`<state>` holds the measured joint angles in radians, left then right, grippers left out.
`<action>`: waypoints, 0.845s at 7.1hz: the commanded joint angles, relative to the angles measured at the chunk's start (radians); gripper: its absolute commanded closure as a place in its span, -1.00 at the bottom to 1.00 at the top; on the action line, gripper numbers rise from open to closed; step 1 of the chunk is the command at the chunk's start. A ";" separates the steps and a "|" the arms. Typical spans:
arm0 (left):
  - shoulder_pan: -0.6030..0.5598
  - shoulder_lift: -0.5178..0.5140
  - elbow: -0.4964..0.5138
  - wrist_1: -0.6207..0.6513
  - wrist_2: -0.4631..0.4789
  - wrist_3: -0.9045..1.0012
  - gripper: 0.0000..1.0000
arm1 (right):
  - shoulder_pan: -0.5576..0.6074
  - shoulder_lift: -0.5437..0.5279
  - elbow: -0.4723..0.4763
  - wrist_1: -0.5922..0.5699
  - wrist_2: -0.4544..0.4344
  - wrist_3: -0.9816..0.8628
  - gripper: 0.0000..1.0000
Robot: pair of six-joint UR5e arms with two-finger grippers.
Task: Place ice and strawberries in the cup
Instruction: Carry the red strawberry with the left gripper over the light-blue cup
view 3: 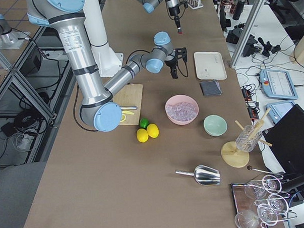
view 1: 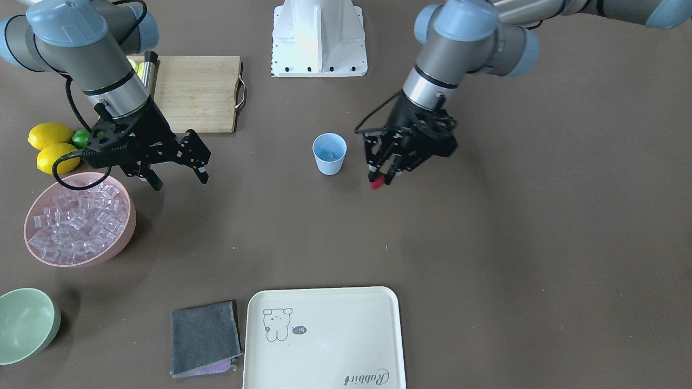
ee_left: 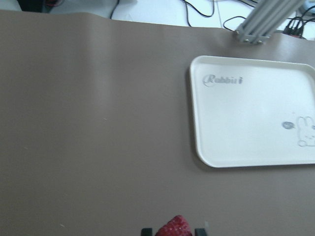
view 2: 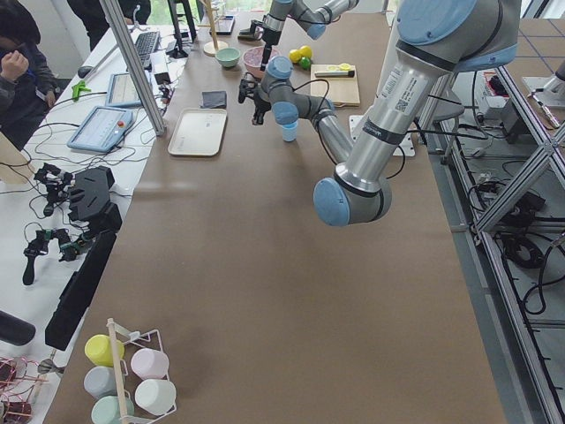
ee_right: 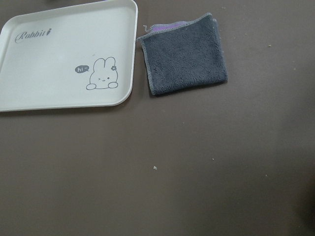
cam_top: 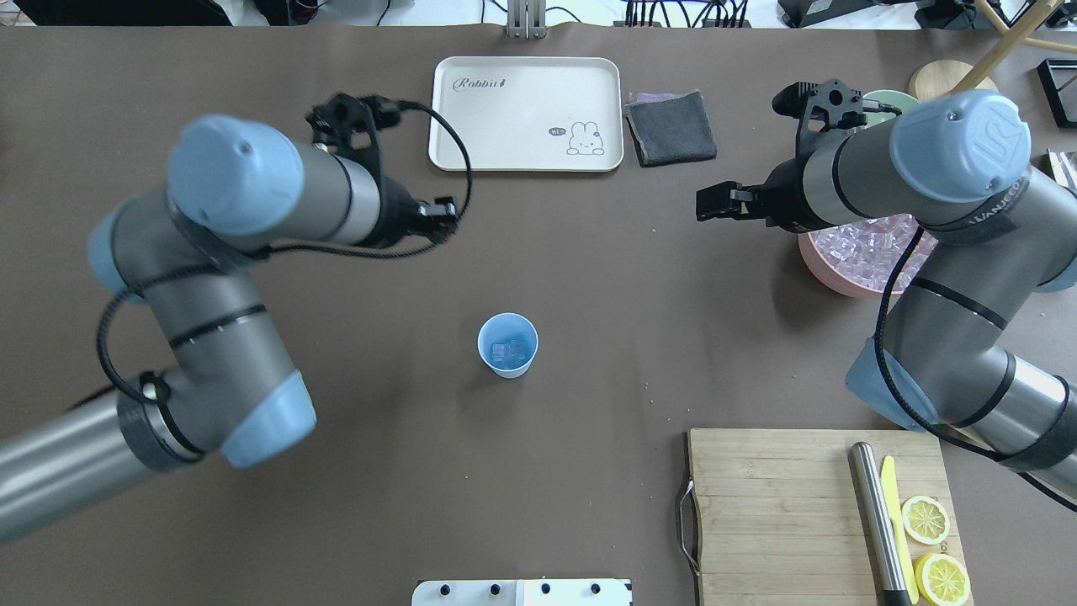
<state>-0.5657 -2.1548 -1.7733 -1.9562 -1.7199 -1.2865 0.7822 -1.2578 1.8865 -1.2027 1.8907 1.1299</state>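
Brown worktop carries the cup [view 1: 329,153] at its middle, with a few ice [cam_top: 507,349] cubes already inside. Left jaws are clamped on the strawberry [view 1: 377,184], just beside the cup and not yet over it. Right jaws stand apart, empty, near the pink bowl [view 1: 118,247]. Dropping the strawberry in looks like the main step left.

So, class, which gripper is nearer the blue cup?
Left. The left gripper, holding the strawberry, hangs close to the cup; the right gripper is farther off, by the pink bowl.
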 commanded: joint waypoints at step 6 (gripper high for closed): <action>0.161 -0.020 0.005 0.006 0.120 -0.074 -0.94 | 0.022 -0.002 -0.001 -0.006 0.007 -0.005 -0.99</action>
<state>-0.4099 -2.1819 -1.7663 -1.9502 -1.6067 -1.3595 0.8005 -1.2600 1.8861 -1.2063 1.8975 1.1249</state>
